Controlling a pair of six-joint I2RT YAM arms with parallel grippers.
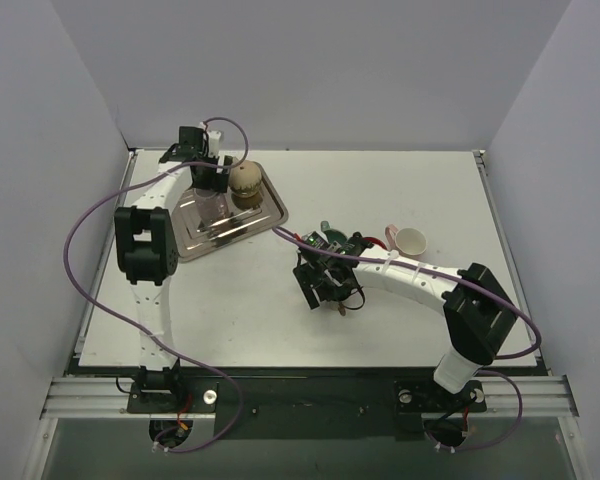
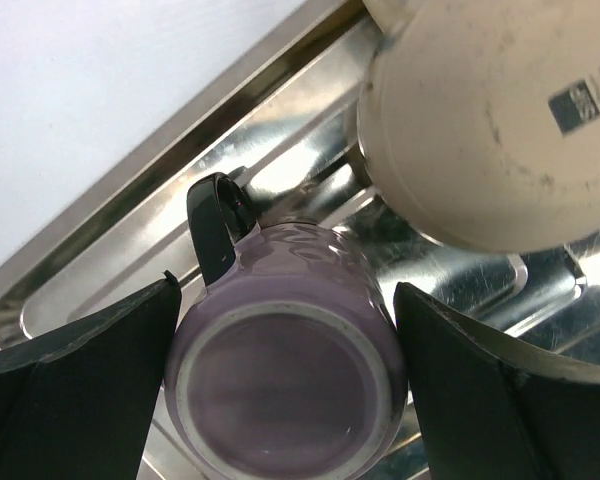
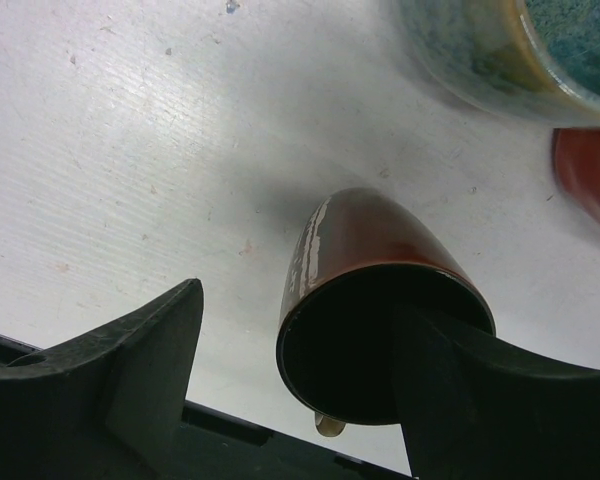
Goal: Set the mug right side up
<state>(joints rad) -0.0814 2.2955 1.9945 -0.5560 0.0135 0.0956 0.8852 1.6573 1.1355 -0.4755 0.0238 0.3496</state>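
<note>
A purple mug (image 2: 285, 370) with a black handle (image 2: 212, 225) stands upside down on the steel tray (image 2: 100, 250), its base toward the left wrist camera. My left gripper (image 2: 283, 385) straddles it, and both fingers lie against its sides. In the top view the left gripper (image 1: 206, 180) is over the tray (image 1: 195, 240) and partly hides this mug. My right gripper (image 3: 300, 345) is open at the table's middle (image 1: 326, 290). A brown mug (image 3: 380, 300) stands upright between its fingers. The right finger (image 3: 500, 400) overlaps the rim and the left finger (image 3: 130, 360) is apart.
A beige mug (image 1: 245, 180) stands upside down on the tray beside the purple one, and its base shows in the left wrist view (image 2: 490, 120). A teal mug (image 3: 510, 50) and a white-and-pink mug (image 1: 410, 241) stand right of centre.
</note>
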